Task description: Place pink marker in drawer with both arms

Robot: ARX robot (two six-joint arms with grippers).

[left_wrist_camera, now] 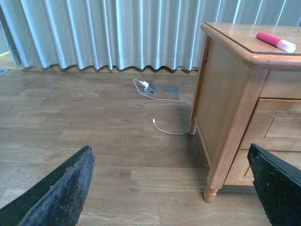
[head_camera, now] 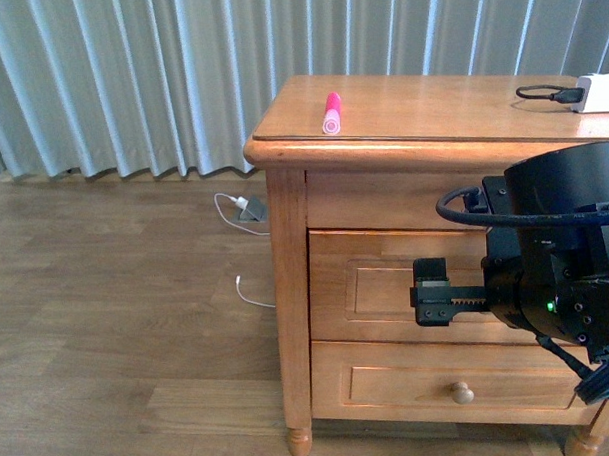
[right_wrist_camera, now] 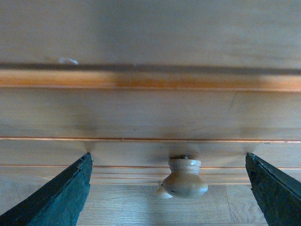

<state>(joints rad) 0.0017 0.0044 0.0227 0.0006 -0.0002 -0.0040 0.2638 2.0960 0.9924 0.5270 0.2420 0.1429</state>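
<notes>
The pink marker (head_camera: 332, 113) lies on top of the wooden nightstand (head_camera: 421, 119), near its front left corner; it also shows in the left wrist view (left_wrist_camera: 275, 41). My right gripper (head_camera: 432, 294) is open in front of a shut drawer (head_camera: 377, 286). In the right wrist view the round pale knob (right_wrist_camera: 184, 178) sits between the spread fingers (right_wrist_camera: 61, 197), untouched, and the right gripper (right_wrist_camera: 168, 162) is close to the drawer front (right_wrist_camera: 150, 113). My left gripper (left_wrist_camera: 170, 155) is open and empty, held high, facing the floor left of the nightstand (left_wrist_camera: 225, 94). It is out of the front view.
A lower drawer with its own knob (head_camera: 461, 392) is shut. A white charger block with black cable (head_camera: 580, 92) lies on the nightstand's back right. A white cable and plug (head_camera: 246, 208) lie on the wooden floor by the grey curtain (head_camera: 109, 75).
</notes>
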